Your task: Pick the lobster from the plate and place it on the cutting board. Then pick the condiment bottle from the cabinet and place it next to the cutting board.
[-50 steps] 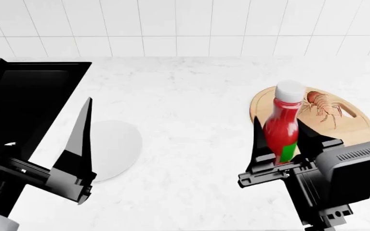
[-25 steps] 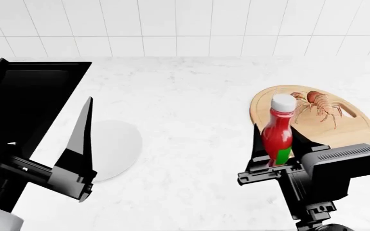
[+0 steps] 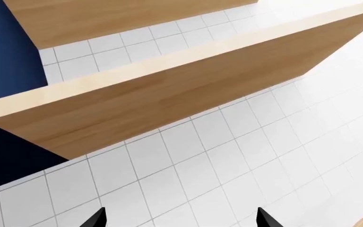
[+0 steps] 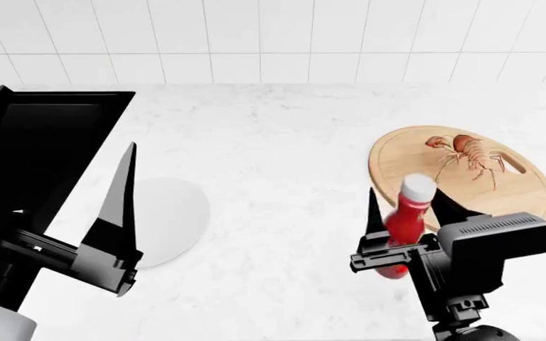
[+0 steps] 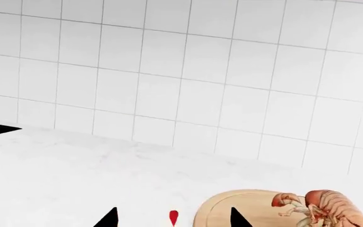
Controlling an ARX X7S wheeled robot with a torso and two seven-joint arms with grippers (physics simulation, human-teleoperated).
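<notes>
Red condiment bottle stands clasped between the right gripper fingers, lower right of frame, just in front of the cutting board; left gripper fingers spread empty.

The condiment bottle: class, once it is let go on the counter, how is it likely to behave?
The condiment bottle is tall and narrow, so it probably tips easily. Its round body would likely roll if it fell. The right end effector holds it high, near the cap, so it may slip or swing.
</notes>
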